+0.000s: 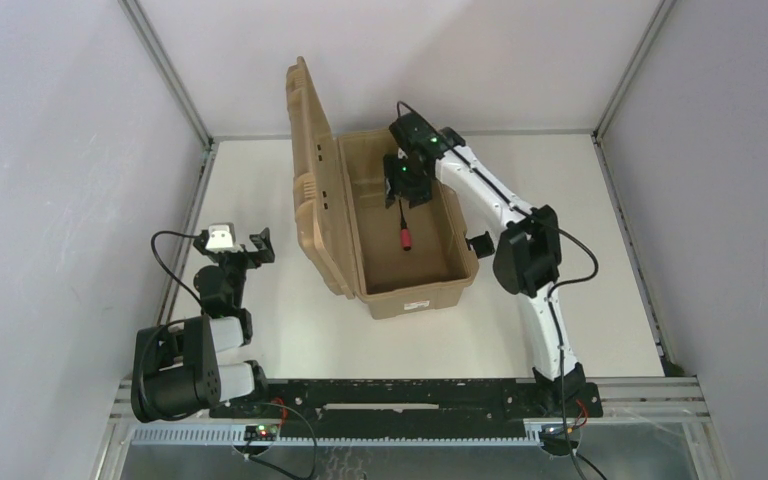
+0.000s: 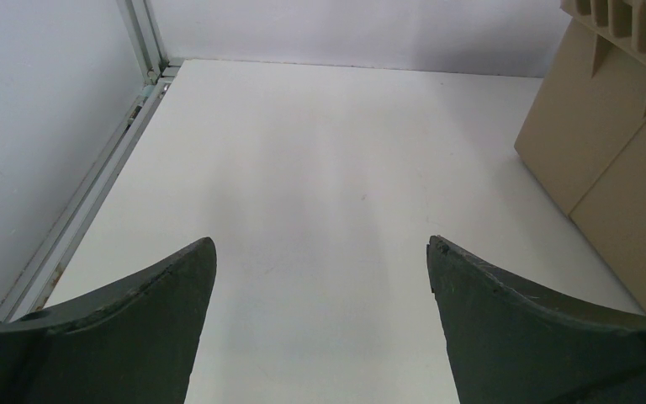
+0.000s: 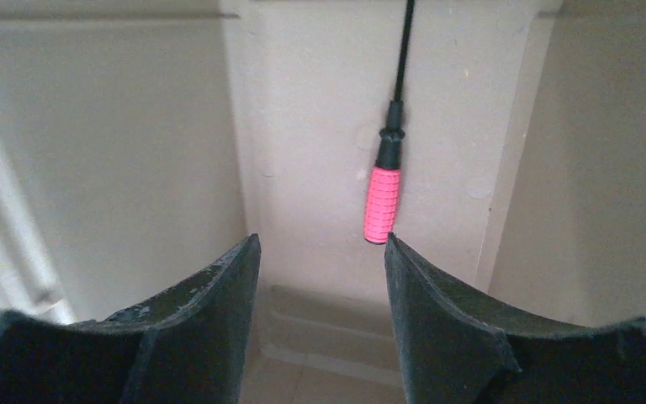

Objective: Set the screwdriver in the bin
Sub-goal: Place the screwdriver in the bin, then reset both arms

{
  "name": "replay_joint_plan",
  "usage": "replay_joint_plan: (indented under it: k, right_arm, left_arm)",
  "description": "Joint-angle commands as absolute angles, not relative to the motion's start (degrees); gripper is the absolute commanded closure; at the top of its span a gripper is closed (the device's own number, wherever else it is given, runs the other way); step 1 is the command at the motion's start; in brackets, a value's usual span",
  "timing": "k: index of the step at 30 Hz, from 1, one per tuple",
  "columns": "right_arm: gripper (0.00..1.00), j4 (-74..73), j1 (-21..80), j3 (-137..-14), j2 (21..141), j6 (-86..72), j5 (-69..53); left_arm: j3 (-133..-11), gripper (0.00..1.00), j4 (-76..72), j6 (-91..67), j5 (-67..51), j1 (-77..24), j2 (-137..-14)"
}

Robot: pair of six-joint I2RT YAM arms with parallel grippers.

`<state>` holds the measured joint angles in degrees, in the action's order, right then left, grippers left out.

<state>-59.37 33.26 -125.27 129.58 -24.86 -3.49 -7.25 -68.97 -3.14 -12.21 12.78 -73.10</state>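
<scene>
The tan bin (image 1: 430, 292) stands open in the middle of the table, its lid (image 1: 312, 180) tipped up to the left. The screwdriver (image 1: 404, 232) with its pink handle lies on the bin's floor; in the right wrist view the screwdriver (image 3: 383, 202) lies flat just beyond the fingertips. My right gripper (image 1: 406, 190) hangs over the far part of the bin, open and empty, and shows in its own view (image 3: 321, 246). My left gripper (image 1: 243, 250) is open and empty over the bare table left of the bin, and shows in its own view (image 2: 321, 244).
A white table with grey walls and metal rails on the left (image 1: 182, 240) and right (image 1: 640, 260). The raised lid's outer face (image 2: 614, 143) stands to the right of my left gripper. The right arm's elbow (image 1: 527, 255) hangs beside the bin's right wall.
</scene>
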Motion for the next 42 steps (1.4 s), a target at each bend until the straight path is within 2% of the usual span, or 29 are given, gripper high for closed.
replay_joint_plan:
  k: [1,10,16,20,29,42]
  right_arm:
    - [0.34,-57.26,33.93,-129.29,123.10,-20.50,-1.49]
    - [0.19,-55.73,32.75,-132.02,115.85,-13.13,5.22]
    - [0.10,-55.29,29.38,-132.16,111.37,-10.64,7.29]
    - [0.01,-54.56,26.39,-131.10,108.53,-9.53,8.11]
    - [0.00,-51.84,19.18,-123.91,102.29,-7.71,9.55]
    - [0.00,-40.81,10.96,-101.47,91.38,-7.30,9.54]
  left_arm:
    - [-6.35,0.00,-71.08,-3.78,-12.41,12.86,-72.91]
    - [-6.36,0.00,-71.10,-3.79,-12.47,12.83,-72.91]
    - [-6.38,0.00,-71.13,-3.78,-12.37,12.85,-72.95]
    - [-6.42,0.00,-71.10,-3.78,-12.45,12.85,-72.95]
    - [-6.39,0.00,-71.17,-3.78,-12.44,12.84,-72.91]
    - [-6.42,0.00,-71.20,-3.78,-12.44,12.90,-72.87]
